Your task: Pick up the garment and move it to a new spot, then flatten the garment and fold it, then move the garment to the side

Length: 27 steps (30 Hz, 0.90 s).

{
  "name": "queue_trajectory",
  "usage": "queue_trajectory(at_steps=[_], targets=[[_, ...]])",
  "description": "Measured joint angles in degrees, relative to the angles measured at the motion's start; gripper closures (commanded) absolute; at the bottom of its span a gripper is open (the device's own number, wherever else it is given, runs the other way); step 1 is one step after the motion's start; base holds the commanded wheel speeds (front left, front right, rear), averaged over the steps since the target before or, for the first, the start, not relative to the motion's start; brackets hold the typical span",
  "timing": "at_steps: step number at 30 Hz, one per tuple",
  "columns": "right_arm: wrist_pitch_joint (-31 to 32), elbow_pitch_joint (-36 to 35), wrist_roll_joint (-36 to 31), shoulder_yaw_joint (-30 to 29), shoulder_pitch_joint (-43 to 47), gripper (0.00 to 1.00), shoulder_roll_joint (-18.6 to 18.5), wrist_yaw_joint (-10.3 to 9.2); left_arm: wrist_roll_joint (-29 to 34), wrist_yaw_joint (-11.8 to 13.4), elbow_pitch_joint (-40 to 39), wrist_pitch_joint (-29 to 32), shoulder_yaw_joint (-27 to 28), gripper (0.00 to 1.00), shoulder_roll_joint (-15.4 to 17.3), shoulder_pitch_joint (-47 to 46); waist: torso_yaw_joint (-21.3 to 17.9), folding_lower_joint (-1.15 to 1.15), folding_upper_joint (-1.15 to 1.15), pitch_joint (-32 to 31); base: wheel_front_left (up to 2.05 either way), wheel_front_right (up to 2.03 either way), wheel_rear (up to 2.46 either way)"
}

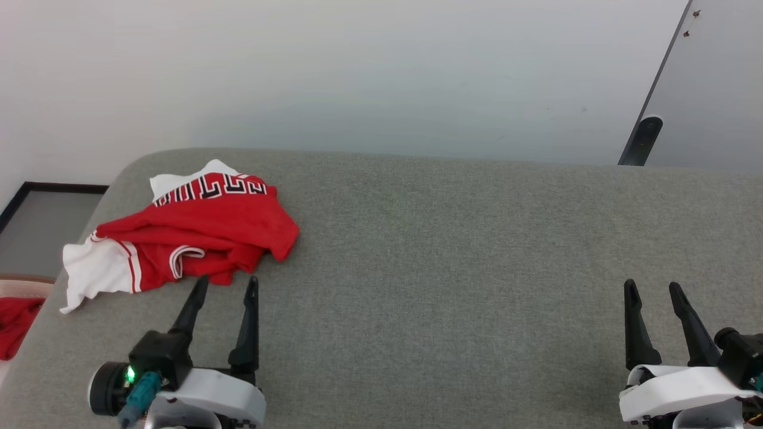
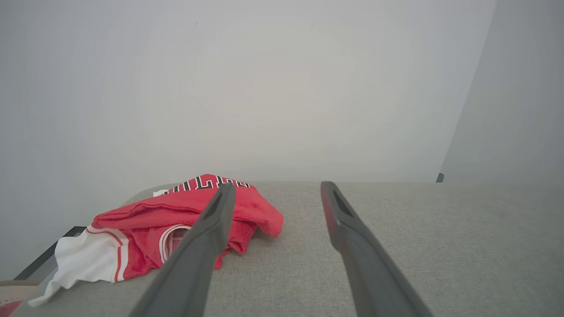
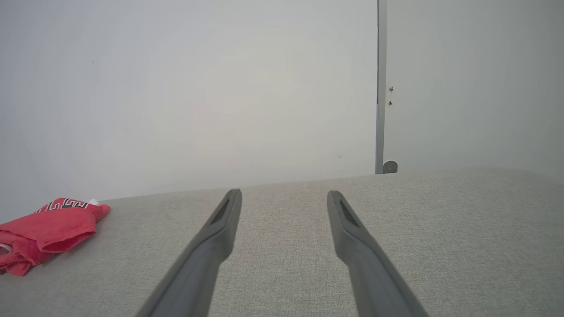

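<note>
Your left claw stands with its two dark fingers spread apart and nothing between them, the tips just beside the near edge of the shirt. Your right claw is spread the same way and holds nothing, well apart from the shirt, over the bare right side of the desk. The shirt lies crumpled at the far left corner of the grey fabric-covered desk, red with a white sleeve hanging towards the left edge. Black, white-outlined block letters run along its far fold. They are upright but partly tucked in, so you cannot read a full word. A smaller red cloth lies off the desk's left edge.
</note>
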Motion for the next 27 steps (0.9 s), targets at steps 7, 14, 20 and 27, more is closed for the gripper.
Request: queue_trajectory(at_steps=[7,14,20,27], targets=[[-0.94,-0.41,-3.86,-0.07,0.0,0.0,0.05,0.0,2.63,0.05,-0.22,-0.85,-0.46,0.0,0.6,-0.01,0.32,0.0,0.0,-0.29,0.0,0.0,0.0],[-1.6,-0.66,-7.43,0.6,0.13,0.0,0.07,0.0,4.1,-0.52,0.41,-1.54,0.13,0.0,0.32,-0.01,1.7,0.0,0.0,-0.88,0.0,0.0,0.0],[-2.37,-0.55,-9.6,2.81,0.25,0.0,0.05,0.0,4.19,-1.22,2.6,-2.22,3.41,0.0,-0.55,0.0,4.19,0.0,0.0,-1.54,0.0,0.0,0.0],[-3.02,-0.13,-11.81,6.26,0.52,0.0,0.02,0.01,5.77,-1.47,4.45,-2.94,7.71,0.0,-0.71,0.43,8.82,0.0,0.0,-2.6,0.0,0.0,0.0]])
